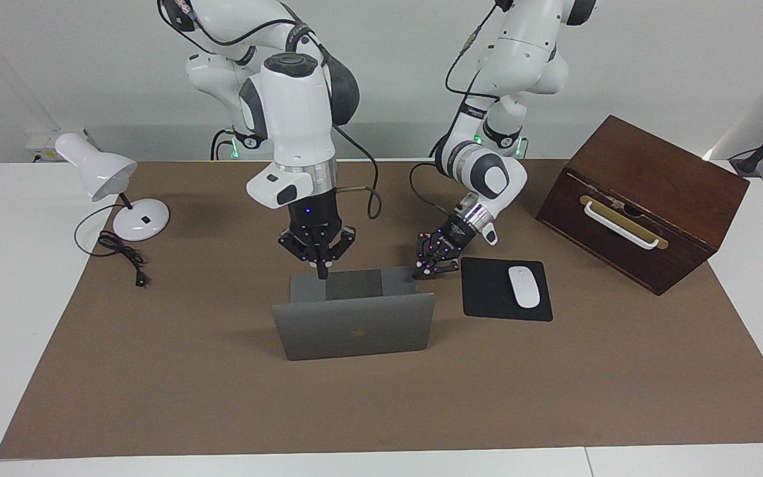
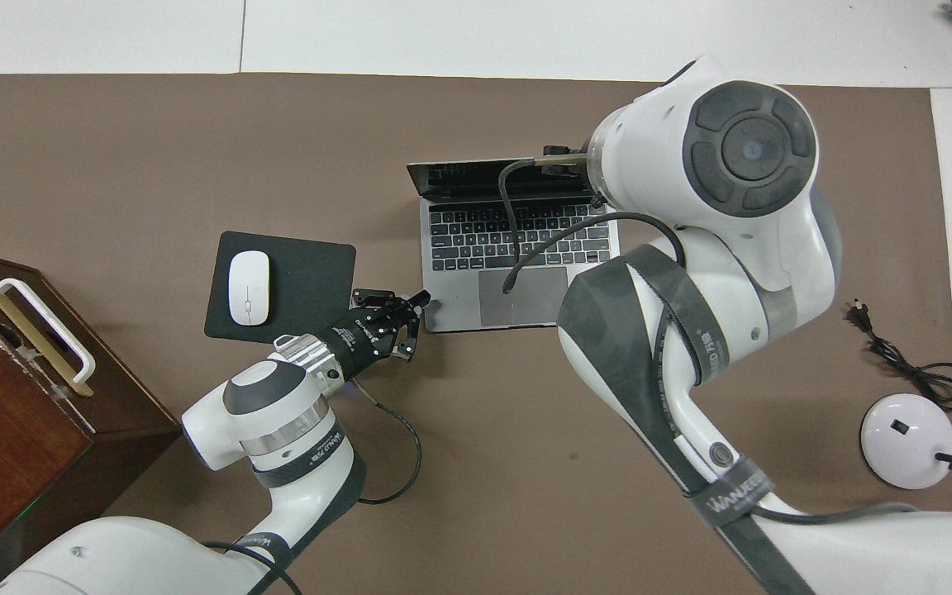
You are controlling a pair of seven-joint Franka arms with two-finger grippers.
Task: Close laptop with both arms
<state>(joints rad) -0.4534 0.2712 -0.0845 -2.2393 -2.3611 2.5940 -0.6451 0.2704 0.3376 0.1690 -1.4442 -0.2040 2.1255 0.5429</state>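
Note:
The silver-grey laptop (image 1: 355, 331) stands open on the brown mat, its lid upright and its apple logo facing away from the robots; its keyboard (image 2: 517, 240) shows from above. My right gripper (image 1: 321, 270) points straight down, shut, over the base's hinge side, toward the right arm's end. In the overhead view its own wrist hides it. My left gripper (image 1: 420, 269) (image 2: 420, 302) is shut and low at the base's corner beside the mouse pad. Whether either gripper touches the laptop I cannot tell.
A black mouse pad (image 1: 487, 291) with a white mouse (image 1: 524, 286) lies beside the laptop toward the left arm's end. Past it stands a dark wooden box (image 1: 640, 199). A white desk lamp (image 1: 106, 175) and its cord (image 1: 123, 255) are at the right arm's end.

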